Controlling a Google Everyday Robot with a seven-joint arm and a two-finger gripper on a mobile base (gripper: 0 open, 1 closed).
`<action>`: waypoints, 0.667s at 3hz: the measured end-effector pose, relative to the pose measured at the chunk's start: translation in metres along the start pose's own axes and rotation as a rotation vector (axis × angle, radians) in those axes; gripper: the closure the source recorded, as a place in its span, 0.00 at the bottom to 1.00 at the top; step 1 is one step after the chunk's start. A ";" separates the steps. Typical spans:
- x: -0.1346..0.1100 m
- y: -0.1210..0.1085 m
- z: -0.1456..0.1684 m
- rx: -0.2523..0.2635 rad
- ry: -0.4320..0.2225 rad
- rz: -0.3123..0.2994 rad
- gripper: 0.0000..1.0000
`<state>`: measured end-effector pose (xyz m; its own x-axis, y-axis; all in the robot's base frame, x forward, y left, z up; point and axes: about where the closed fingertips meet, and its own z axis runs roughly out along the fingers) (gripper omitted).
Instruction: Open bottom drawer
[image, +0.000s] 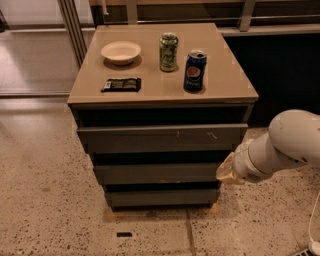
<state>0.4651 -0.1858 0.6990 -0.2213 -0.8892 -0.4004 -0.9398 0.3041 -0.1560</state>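
Catching the middle front (157, 173) instead of the bottom drawer (160, 198) is the main risk: in the camera view the tool (226, 171) sits at 4 o'clock, level with that front, above the target at 6 o'clock. Handleless fronts offer little purchase. Tool state, released or clenched, cannot be told; arm (290, 145) cut off at 3 o'clock.

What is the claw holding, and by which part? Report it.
Nothing. The claw sits at the right end of the middle drawer front, above the bottom drawer; no grip on anything shows.
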 end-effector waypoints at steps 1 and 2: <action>0.026 0.016 0.081 -0.020 -0.070 -0.031 1.00; 0.040 0.018 0.166 -0.043 -0.133 -0.040 1.00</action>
<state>0.4821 -0.1594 0.5303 -0.1500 -0.8461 -0.5115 -0.9579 0.2525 -0.1367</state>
